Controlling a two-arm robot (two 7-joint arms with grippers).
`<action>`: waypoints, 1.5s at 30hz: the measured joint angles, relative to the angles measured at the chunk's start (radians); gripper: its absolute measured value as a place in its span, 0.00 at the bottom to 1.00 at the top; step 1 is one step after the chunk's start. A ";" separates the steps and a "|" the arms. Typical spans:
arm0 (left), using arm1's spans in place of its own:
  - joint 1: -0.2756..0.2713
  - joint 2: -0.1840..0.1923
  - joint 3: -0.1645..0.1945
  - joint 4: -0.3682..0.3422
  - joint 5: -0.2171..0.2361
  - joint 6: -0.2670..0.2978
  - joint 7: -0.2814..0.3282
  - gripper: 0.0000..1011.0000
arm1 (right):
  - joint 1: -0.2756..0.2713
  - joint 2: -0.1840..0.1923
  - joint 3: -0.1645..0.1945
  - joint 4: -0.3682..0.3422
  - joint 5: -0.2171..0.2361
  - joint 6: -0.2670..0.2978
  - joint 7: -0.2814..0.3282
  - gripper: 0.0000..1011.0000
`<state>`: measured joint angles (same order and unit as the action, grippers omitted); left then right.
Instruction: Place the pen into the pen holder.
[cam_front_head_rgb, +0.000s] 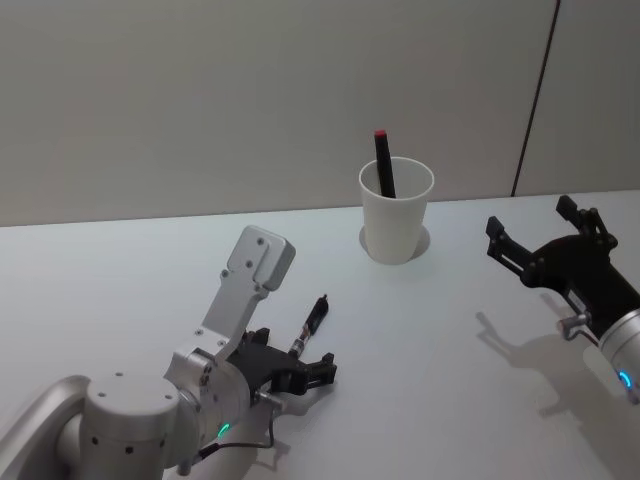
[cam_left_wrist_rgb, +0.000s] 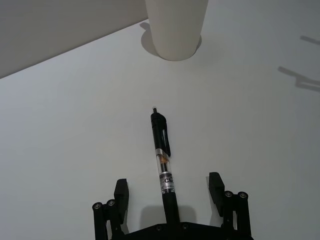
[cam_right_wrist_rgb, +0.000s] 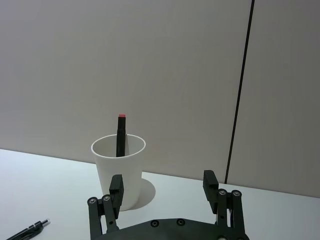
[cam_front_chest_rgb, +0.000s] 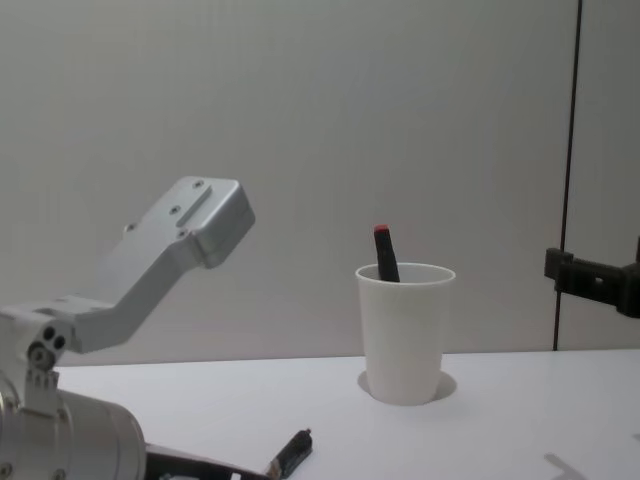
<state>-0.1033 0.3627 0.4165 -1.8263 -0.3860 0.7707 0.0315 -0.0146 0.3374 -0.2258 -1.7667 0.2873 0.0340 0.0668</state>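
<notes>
Left claw (cam_left_wrist_rgb: 168, 180), spread wide, straddles the pen (cam_left_wrist_rgb: 162, 150) on the table (cam_left_wrist_rgb: 75, 150) untouched; right claw (cam_right_wrist_rgb: 163, 177) hovers spread too.

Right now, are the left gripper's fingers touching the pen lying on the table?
Apart. The left wrist view shows the left gripper open, its fingers on either side of the pen, with bare table between.

Plain white table (cam_front_head_rgb: 110, 280), matte top, runs back to a grey wall (cam_front_head_rgb: 200, 90). On it, the pen holder (cam_front_head_rgb: 396, 220) stands upright near the back edge, base flat on the surface. A black pen (cam_front_head_rgb: 311, 322) lies flat on the tabletop closer to the robot and to its left, well apart from the pen holder, clip end pointing roughly toward it.
</notes>
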 joint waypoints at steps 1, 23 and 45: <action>0.000 -0.001 -0.001 0.001 -0.002 0.001 0.000 0.99 | 0.000 0.000 0.000 0.000 0.000 0.000 0.000 0.99; -0.002 -0.011 -0.012 0.008 -0.022 0.012 0.002 0.74 | 0.000 0.000 0.000 0.000 0.000 0.000 0.000 0.99; -0.002 -0.012 -0.013 0.009 -0.026 0.015 0.000 0.41 | 0.000 0.000 0.000 0.000 0.000 0.000 0.000 0.99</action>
<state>-0.1049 0.3504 0.4034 -1.8168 -0.4115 0.7860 0.0313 -0.0146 0.3375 -0.2258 -1.7667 0.2873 0.0340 0.0668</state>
